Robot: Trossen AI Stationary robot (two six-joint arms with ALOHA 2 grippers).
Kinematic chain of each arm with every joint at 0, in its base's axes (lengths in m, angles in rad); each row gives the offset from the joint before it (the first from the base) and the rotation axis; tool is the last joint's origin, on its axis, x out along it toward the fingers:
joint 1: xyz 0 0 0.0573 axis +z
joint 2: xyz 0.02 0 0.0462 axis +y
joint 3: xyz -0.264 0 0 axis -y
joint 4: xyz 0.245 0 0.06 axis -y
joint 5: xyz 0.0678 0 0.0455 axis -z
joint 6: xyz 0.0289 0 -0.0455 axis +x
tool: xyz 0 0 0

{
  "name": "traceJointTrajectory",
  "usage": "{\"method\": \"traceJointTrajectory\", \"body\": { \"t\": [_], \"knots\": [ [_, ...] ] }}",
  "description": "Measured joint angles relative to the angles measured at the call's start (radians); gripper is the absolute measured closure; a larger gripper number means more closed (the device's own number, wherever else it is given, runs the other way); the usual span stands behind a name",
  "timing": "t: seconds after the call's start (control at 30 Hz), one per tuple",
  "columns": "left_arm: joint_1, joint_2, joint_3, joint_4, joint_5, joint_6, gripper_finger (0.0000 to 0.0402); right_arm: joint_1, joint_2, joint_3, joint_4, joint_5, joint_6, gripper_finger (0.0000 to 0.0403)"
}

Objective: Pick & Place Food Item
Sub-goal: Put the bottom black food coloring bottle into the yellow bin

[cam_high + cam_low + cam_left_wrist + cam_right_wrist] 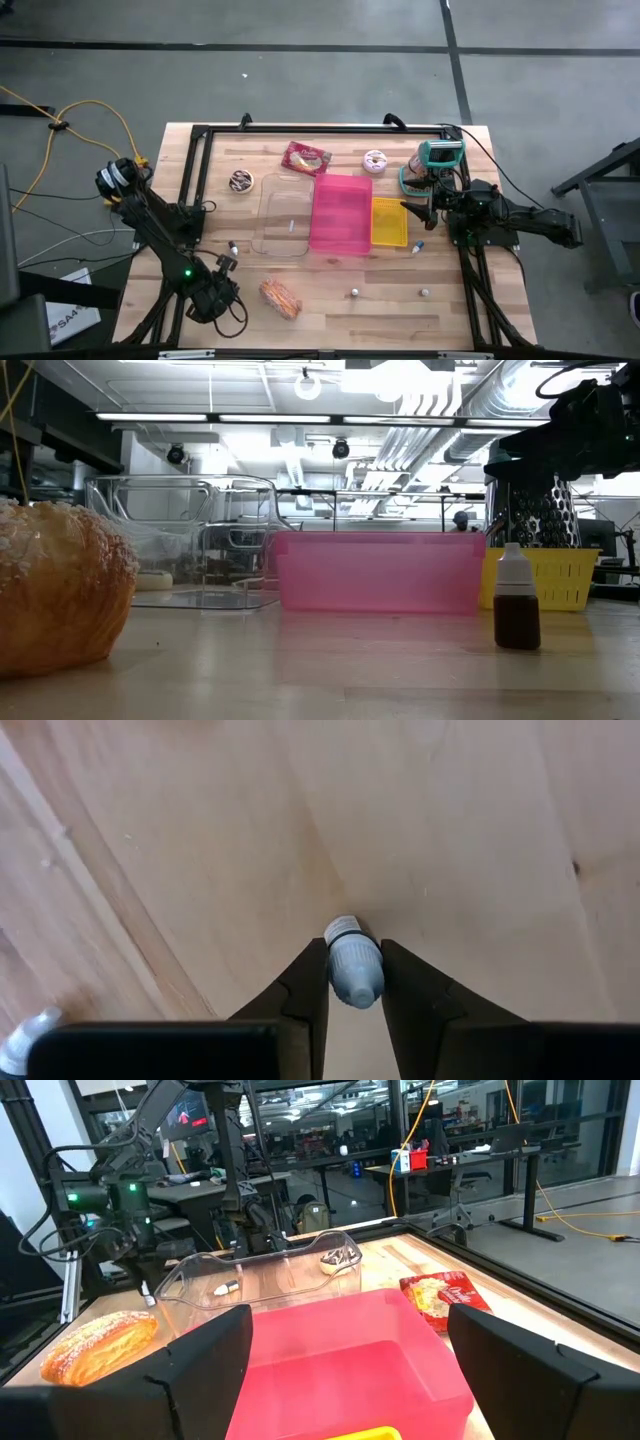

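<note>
The food item, a sugared pastry (281, 297), lies on the table near its front edge and shows large at the left of the low view (55, 595). My left gripper (226, 263) stands left of the pastry, pointing steeply down, and is shut on a small white bottle (352, 970). My right gripper (350, 1370) waits open at the table's right side (412, 207). It faces level across the pink bin (350, 1370), with nothing between its fingers. My left gripper pinches the small white bottle by its two sides (340, 972) between the free ends of its fingers. The fingers come from above, slanting steeply down. Whether the bottle's far end (342, 928) rests on the wood or hangs clear, I cannot tell.
A clear tray (283, 215), the pink bin (342, 213) and a yellow basket (389, 221) stand side by side mid-table. Behind them lie a red packet (306, 157) and two doughnuts (375, 160), (241, 181). Several small bottles are scattered about, one (233, 248) close to my left gripper.
</note>
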Motion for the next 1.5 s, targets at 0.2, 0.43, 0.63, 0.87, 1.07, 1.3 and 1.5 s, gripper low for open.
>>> {"method": "traceJointTrajectory", "body": {
  "t": [0.2,0.43,0.63,0.87,1.07,1.3,1.5],
  "knots": [
    [0.039,-0.062,0.000,0.001,0.004,0.022,0.0334,0.000,0.000,0.000,0.000,0.000,0.000,0.0078],
    [0.153,-0.154,0.000,0.001,0.057,0.065,0.0334,0.000,0.000,0.000,0.000,0.000,0.000,0.0078],
    [0.280,-0.206,0.016,-0.011,0.160,0.152,0.0334,0.000,0.000,0.000,0.000,0.000,0.000,0.0078],
    [0.389,-0.228,0.088,-0.032,0.230,0.265,0.0334,0.000,0.000,0.000,0.000,0.000,0.000,0.0078],
    [0.483,-0.229,0.147,-0.044,0.225,0.338,0.0334,0.000,0.000,0.000,0.000,0.000,0.000,0.0078],
    [0.622,-0.229,0.194,-0.044,0.154,0.398,0.0334,0.000,0.000,0.000,0.000,0.000,0.000,0.0078],
    [0.734,-0.222,0.235,0.039,0.078,0.473,0.0334,0.000,0.000,0.000,0.000,0.000,0.000,0.0078]
  ]
}}
